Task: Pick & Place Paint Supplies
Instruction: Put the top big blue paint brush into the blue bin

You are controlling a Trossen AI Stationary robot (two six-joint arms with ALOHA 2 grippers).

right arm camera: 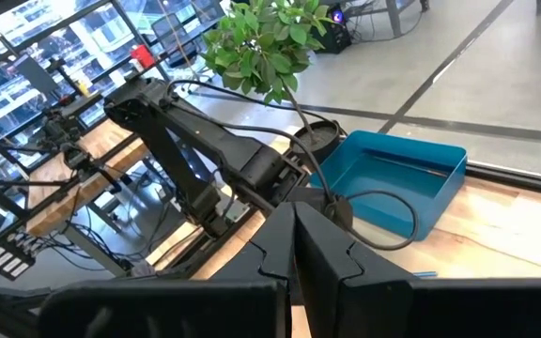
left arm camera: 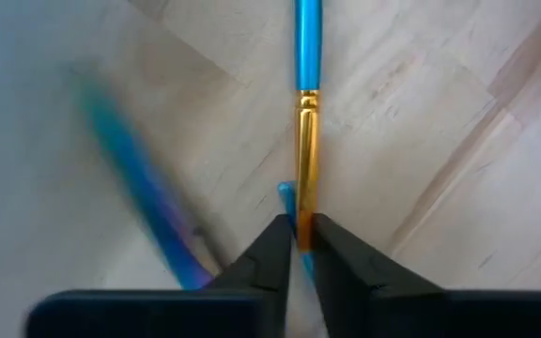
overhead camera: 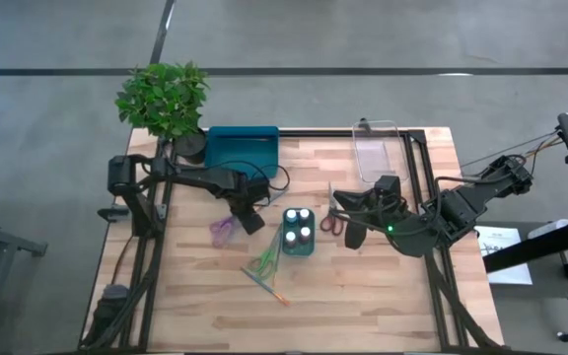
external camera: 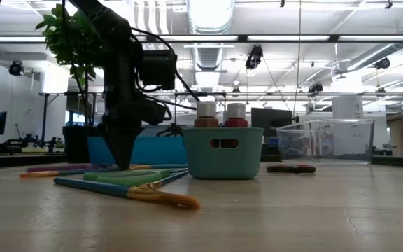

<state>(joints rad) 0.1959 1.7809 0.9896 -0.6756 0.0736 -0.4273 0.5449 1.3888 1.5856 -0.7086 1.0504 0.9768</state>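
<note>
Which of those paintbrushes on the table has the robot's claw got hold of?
The blue brush with the gold ferrule: the left gripper pinches it between its fingertips. The other brushes lie untouched.

Item count on 1 table (overhead camera: 383, 296): 4 pots, 3 prs scissors, approx. 3 brushes.

4 white-capped pots (overhead camera: 292, 214) are counted in the high view, in 2 rows of 2 in 1 small teal caddy (overhead camera: 299, 248); only 2 are seen in the low view. 3 prs scissors are counted: 1 purple (overhead camera: 225, 229), 1 green (overhead camera: 264, 261), 1 red (overhead camera: 331, 223). At least 3 brushes (overhead camera: 264, 281) are made out; exact no. can't be told as they overlap. Also counted: 2 trays, 1 teal (overhead camera: 243, 148), 1 clear (overhead camera: 378, 148); 1 plant (overhead camera: 164, 97); 2 arms, left (overhead camera: 200, 177) and right (overhead camera: 452, 212).
</note>
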